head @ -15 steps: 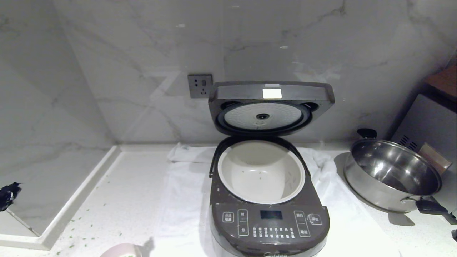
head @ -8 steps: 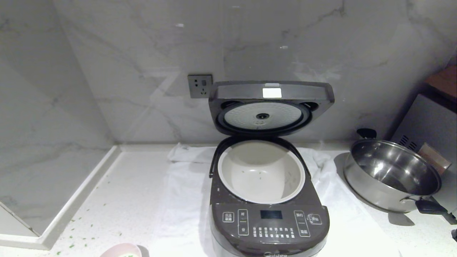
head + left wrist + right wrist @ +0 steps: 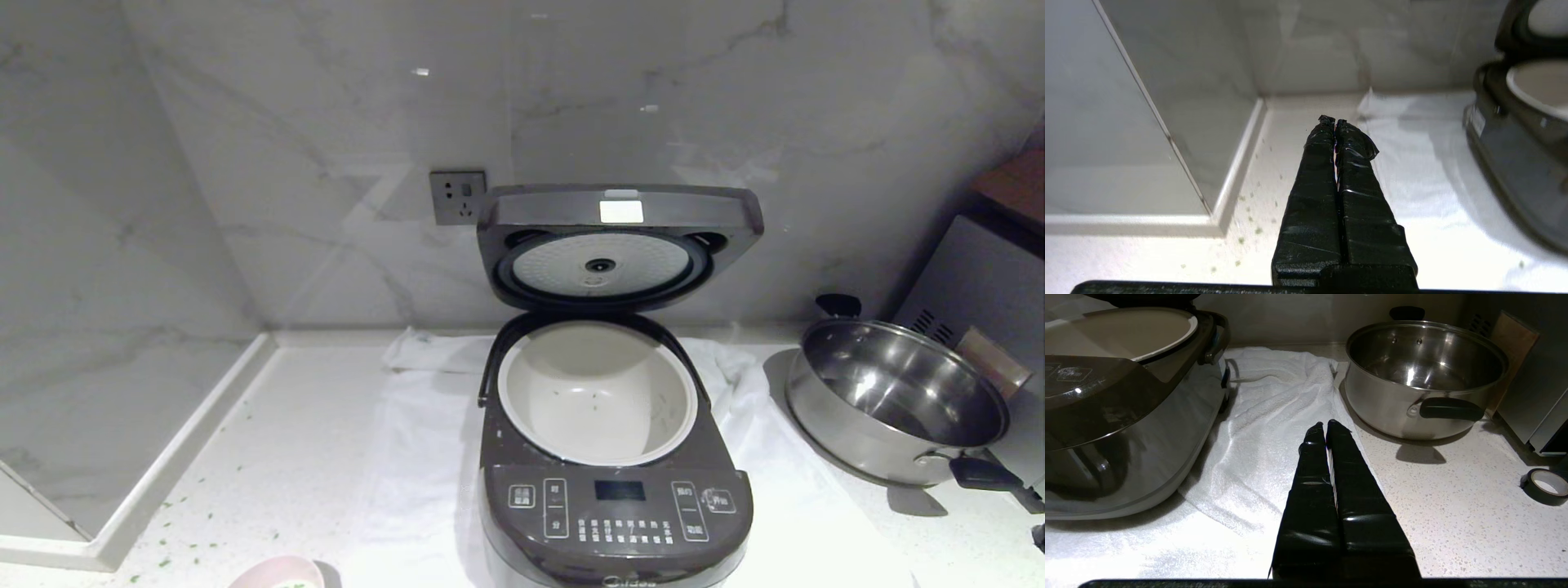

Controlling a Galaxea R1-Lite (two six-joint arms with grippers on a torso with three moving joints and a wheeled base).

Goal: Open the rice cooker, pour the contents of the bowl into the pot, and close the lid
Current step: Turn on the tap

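The dark rice cooker (image 3: 614, 523) stands in the middle of the counter on a white towel. Its lid (image 3: 619, 245) is raised upright against the wall, white inner plate facing out. The white pot (image 3: 598, 392) inside looks almost empty, with a few tiny specks. The pink bowl (image 3: 277, 573) peeks in at the head view's bottom edge, left of the cooker; a few green and white bits of its contents (image 3: 290, 584) show at the edge. My left gripper (image 3: 1335, 121) is shut and empty, low over the counter left of the cooker (image 3: 1515, 139). My right gripper (image 3: 1325, 424) is shut and empty between the cooker (image 3: 1126, 416) and the steel pan.
A shiny steel pan (image 3: 898, 400) with black handles sits right of the cooker, a grey appliance (image 3: 980, 294) behind it. A roll of black tape (image 3: 1545, 486) lies at the right. Green bits (image 3: 196, 523) are scattered on the counter near the raised white ledge (image 3: 147, 490). A socket (image 3: 457, 196) is on the wall.
The dark tip of my left gripper at the head view's left edge has dropped out of that view. The cooker, lid and bowl have stayed put.
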